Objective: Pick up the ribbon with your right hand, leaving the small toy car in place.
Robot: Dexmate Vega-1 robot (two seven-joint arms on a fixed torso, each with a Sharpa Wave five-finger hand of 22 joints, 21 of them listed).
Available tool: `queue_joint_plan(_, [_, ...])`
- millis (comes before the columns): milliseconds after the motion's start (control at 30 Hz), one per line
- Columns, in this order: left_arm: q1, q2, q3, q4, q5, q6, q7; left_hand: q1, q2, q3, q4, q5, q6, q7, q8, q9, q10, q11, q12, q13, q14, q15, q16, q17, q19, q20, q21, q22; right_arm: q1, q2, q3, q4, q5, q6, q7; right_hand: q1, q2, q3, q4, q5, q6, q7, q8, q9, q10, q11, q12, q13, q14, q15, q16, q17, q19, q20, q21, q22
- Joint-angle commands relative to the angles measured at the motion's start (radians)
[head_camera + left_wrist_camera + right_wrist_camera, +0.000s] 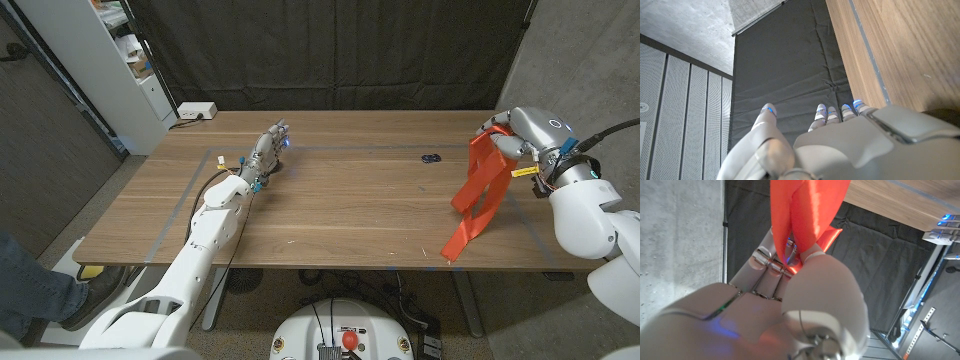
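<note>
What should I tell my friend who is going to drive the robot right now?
Right hand: holds the orange ribbon up, with its lower end hanging down by the table's front edge.
Left hand: holds nothing, out over the table on the left side.
Small toy car: on the table toward the back, untouched.
Done: ribbon picked up with the right hand.
Left: likely just lift the tail free; stay away from the car.

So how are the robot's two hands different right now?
The right hand grips the orange ribbon, while the left hand holds nothing. The right hand is raised over the table's right end with the ribbon hanging down to the table; the left hand is stretched out above the table, left of the middle, fingers straight. Both are pale grey with small blue lights. The small toy car sits untouched between them.
</note>
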Motion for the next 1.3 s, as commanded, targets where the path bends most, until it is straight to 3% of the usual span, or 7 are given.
queue_joint_plan(33, [0.034,0.015,-0.009,-0.051,-0.008,0.012,0.016,0.002,0.007,0.001,-0.002,0.001,0.005,0.000,0.002,0.005,0.002,-0.003,0.003,0.003,-0.029,-0.001,0.000,0.003,-0.115,0.001,-0.001,0.004,0.080,0.091,0.020,0.054,-0.026,0.242,0.090,-0.006,-0.003,0.000,0.004,0.007,0.010,-0.001,-0.003,0.005,0.023,-0.017,0.005,0.012,0.002,-0.041,-0.008,0.004,-0.008,-0.001,0.011,0.005])
queue_joint_plan(667, [0.044,0.027,-0.012,-0.067,-0.015,0.013,0.021,0.001,0.008,0.000,-0.004,0.001,-0.005,-0.001,-0.002,0.005,0.000,-0.004,0.003,0.003,-0.029,-0.001,0.000,0.003,-0.115,0.002,-0.001,0.004,0.152,0.158,0.034,0.051,-0.068,0.335,0.190,-0.004,-0.004,-0.003,0.003,0.008,0.009,-0.005,-0.007,0.007,0.016,-0.018,0.000,0.019,-0.003,-0.042,-0.022,0.015,-0.024,-0.001,0.027,0.005])
queue_joint_plan(1300, [0.031,0.027,-0.005,-0.062,-0.016,0.011,0.016,0.000,0.009,-0.001,-0.007,0.001,-0.007,-0.002,-0.002,0.005,0.000,-0.004,0.003,0.003,-0.030,-0.001,0.000,0.003,-0.116,0.002,-0.001,0.004,0.215,0.185,0.040,0.042,-0.062,0.390,0.262,0.000,-0.003,-0.004,0.002,0.008,0.007,-0.011,-0.010,0.009,0.014,-0.019,-0.001,0.027,-0.006,-0.043,-0.034,0.025,-0.038,-0.001,0.042,0.005])
